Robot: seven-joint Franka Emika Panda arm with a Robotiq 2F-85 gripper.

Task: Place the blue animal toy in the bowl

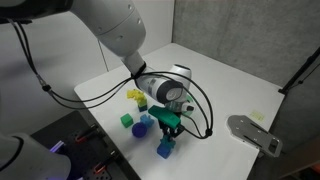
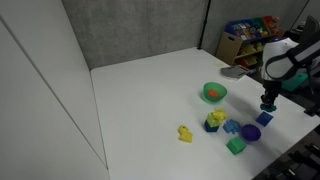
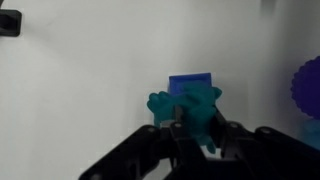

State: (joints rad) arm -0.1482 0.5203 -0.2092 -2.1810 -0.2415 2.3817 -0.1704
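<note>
Exterior view on the arm side: gripper (image 1: 170, 126) hangs over the near part of the white tabletop (image 1: 230, 75). A teal-blue lump, the blue animal toy (image 1: 173, 121), sits between its fingers. Blue block (image 1: 164, 150) is right below, green block (image 1: 127, 120) off to the side, yellow pieces (image 1: 134, 96) further back. The bowl can only partly be made out here, behind the arm. Exterior view from across: gripper (image 2: 267, 105) is at the right edge of the tabletop (image 2: 150, 90), just above the blue block (image 2: 264, 118); the toy is a small teal lump at the fingertips. The bowl (image 2: 214, 93), green with something orange in it, sits well apart from the gripper, toward the middle. The purple piece (image 2: 250, 132) and green block (image 2: 236, 146) lie off to the side of the straight path. Yellow toy (image 2: 185, 133) is off alone. Wrist view: fingers (image 3: 160, 138) pinch the blue animal toy (image 3: 190, 105) from both sides, with most of its body sticking out past the tips. The blue block (image 3: 192, 82) is behind it, the purple piece (image 3: 308, 85) at the edge. The toy looks lifted, though contact with the block can't be ruled out. Step in hand, as I judge it: carry to the bowl. Keep the pinch firm and rise enough to clear the block and the cluster. Travel smoothly, since the grip is on one end and the toy could swing or slip. Centre over the bowl and lower close before releasing, because it is shallow and already holds something, so a high drop may bounce out.
</note>
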